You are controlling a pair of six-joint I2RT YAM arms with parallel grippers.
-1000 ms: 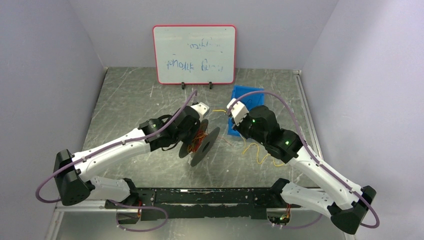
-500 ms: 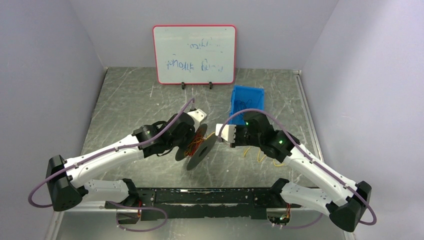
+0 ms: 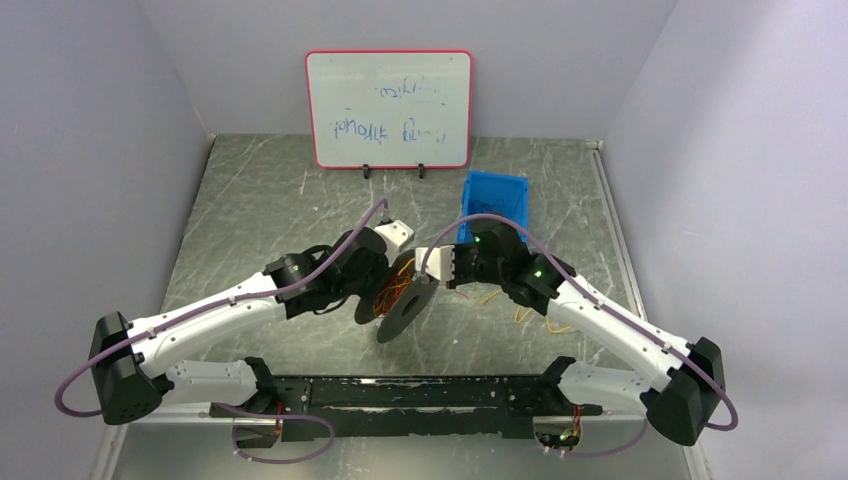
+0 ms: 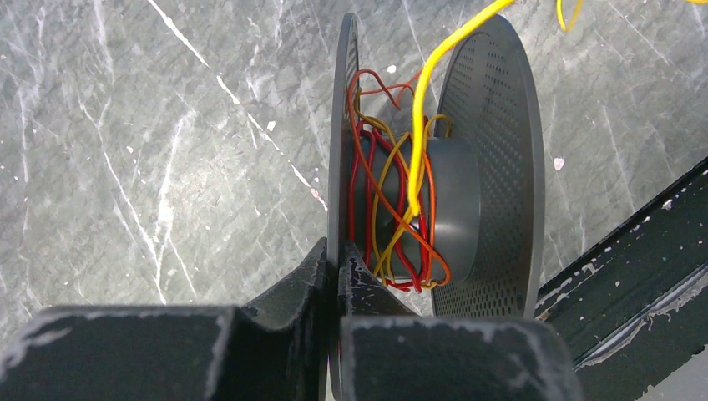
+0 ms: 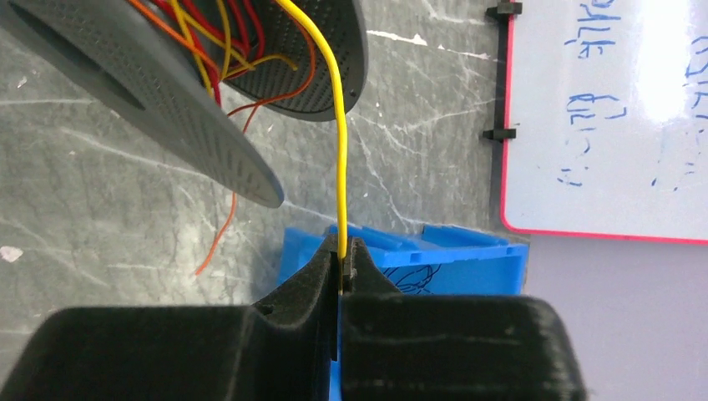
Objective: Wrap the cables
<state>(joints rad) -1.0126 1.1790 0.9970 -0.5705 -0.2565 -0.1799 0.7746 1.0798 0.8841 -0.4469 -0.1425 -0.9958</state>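
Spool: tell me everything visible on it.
The spool is dark grey, plastic-looking: two perforated disc flanges on a smooth hub, standing on edge. Red, orange and yellow wires loop loosely round the hub. The left gripper is shut on one flange's rim. One yellow strand leads off to the shut right gripper.

Thin red, orange, yellow cables coil loosely, perhaps tangled, round the spool.

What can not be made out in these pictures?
- Whiteboard writing: too small in top view, cut off in right wrist view.
- Yellow cable past the right gripper: hidden behind it, right wrist view.
- Bin near end: right arm covers it, top view.
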